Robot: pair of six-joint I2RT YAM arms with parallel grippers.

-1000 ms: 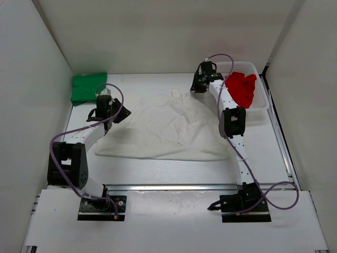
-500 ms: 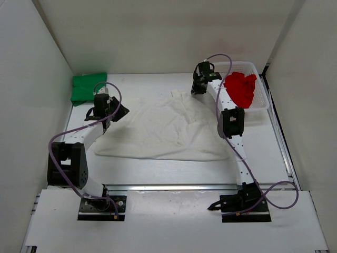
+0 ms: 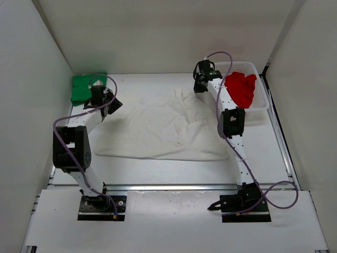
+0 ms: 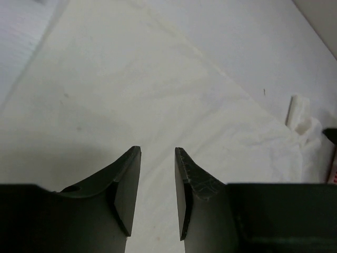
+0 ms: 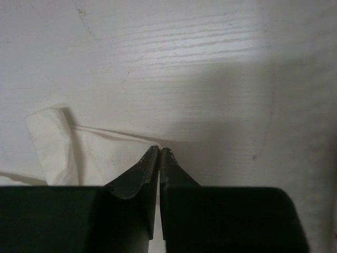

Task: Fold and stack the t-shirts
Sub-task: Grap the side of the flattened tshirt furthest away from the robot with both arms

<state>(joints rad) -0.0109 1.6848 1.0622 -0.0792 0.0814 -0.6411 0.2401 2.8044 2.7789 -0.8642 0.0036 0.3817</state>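
The white t-shirt [image 3: 163, 126] lies spread across the middle of the table. My right gripper [image 3: 199, 89] is at its far edge, beside a small upturned flap. In the right wrist view the jaws [image 5: 159, 149] are shut, with the cloth's edge [image 5: 79, 153] running into the tips. My left gripper [image 3: 109, 104] hovers over the shirt's far left corner. It stands open [image 4: 158, 150], with only flat white cloth [image 4: 105, 79] showing in the gap. A folded green t-shirt [image 3: 84, 87] rests at the back left. The red t-shirt [image 3: 242, 88] is bunched in the basket.
The white mesh basket [image 3: 261, 105] sits at the back right, just right of my right arm. White walls close in the table on the left, back and right. The green shirt lies just behind my left gripper.
My right gripper has closed at the shirt's far edge. My left gripper has moved back and left toward the green shirt, staying open.
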